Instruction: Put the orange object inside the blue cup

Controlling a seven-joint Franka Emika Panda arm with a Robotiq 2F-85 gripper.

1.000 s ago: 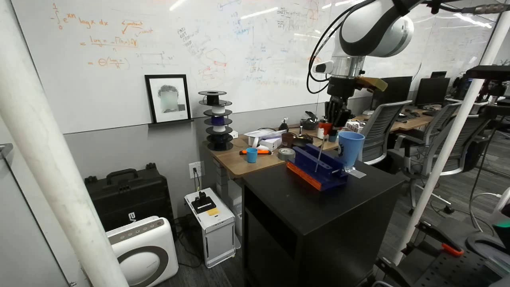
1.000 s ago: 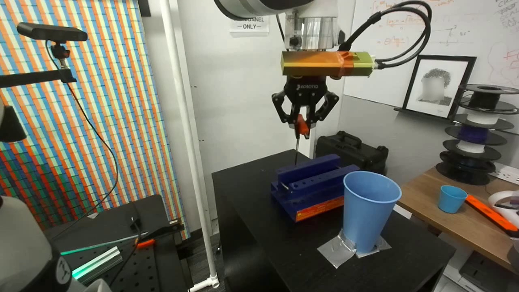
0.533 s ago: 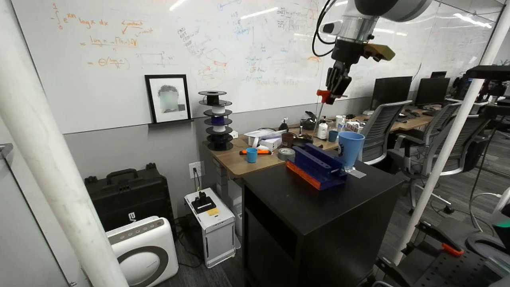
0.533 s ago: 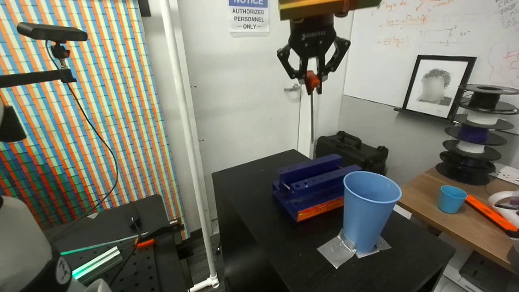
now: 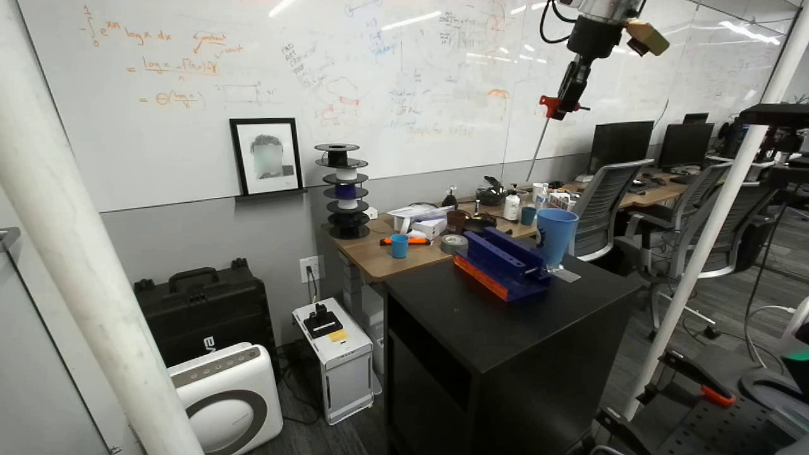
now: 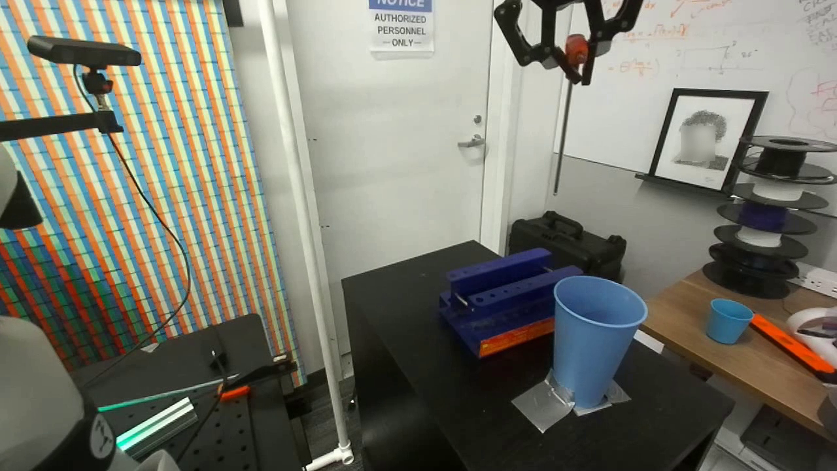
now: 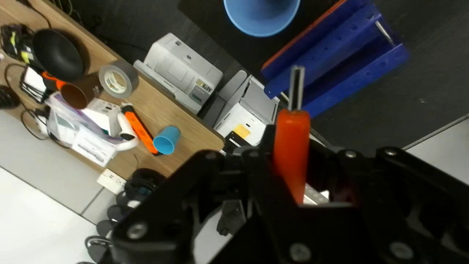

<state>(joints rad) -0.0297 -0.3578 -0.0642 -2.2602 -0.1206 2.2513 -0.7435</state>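
The orange object is an orange-red handle with a long thin metal shaft. My gripper [image 5: 564, 115] is shut on the orange object [image 5: 548, 103] and holds it high in the air, its shaft hanging down at a slant. In an exterior view the gripper [image 6: 579, 77] and the orange object [image 6: 577, 50] are at the top edge. In the wrist view the orange handle [image 7: 292, 146] sits between the dark fingers. The blue cup [image 6: 594, 353] stands upright, taped to the black cabinet top, also visible in an exterior view [image 5: 556, 235]. In the wrist view the cup [image 7: 262, 18] is cut off at the top.
A dark blue box [image 6: 510, 307] with an orange strip sits beside the cup on the black cabinet [image 5: 455, 322]. A wooden desk [image 5: 370, 253] behind holds a small blue cup [image 5: 399, 245], a tape roll [image 5: 454, 244] and spools [image 5: 346, 196]. A white pole [image 6: 304, 216] stands nearby.
My gripper has risen well above the blue box with the orange object, moving rightward in both exterior views. The shaft's lower end has left the box. The cup and box stand about where they were.
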